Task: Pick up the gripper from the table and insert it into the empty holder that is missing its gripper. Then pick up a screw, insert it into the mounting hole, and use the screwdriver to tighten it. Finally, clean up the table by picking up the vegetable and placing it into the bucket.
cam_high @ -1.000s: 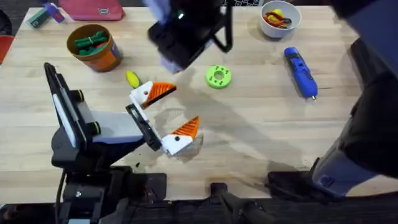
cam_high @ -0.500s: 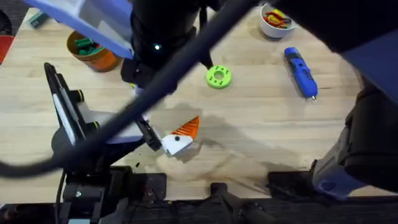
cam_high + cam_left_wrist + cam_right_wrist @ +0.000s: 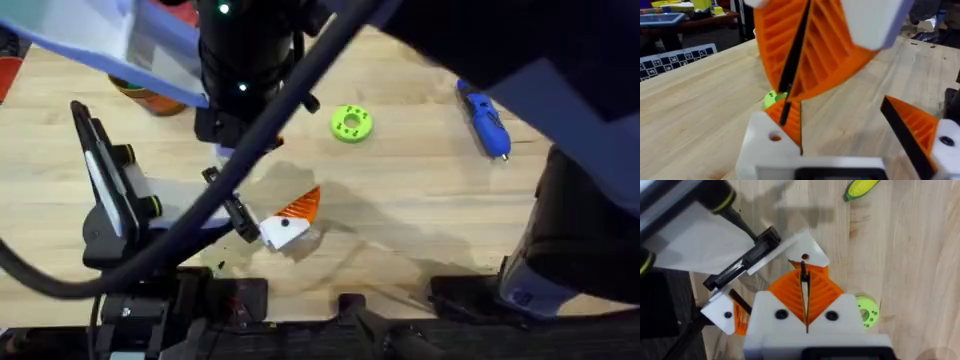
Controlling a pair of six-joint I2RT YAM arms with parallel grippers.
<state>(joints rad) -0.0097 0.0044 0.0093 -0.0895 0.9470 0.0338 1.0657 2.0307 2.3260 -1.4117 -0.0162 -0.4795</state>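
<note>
Light wooden plank table (image 3: pixel 420 200) with visible grain and soft shadows; beyond its far edge in the left wrist view, a dim room with a dark side table (image 3: pixel 695 22) bearing yellow and blue items, and a checker-patterned marker board (image 3: pixel 675 60).

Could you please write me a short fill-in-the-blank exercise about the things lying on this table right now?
1. The pen-shaped screwdriver has a body that is ___ in colour.
2. The round disc with small holes is ___.
3. The yellow vegetable rests on the wooden ___.
Missing words: blue; green; table.
</note>
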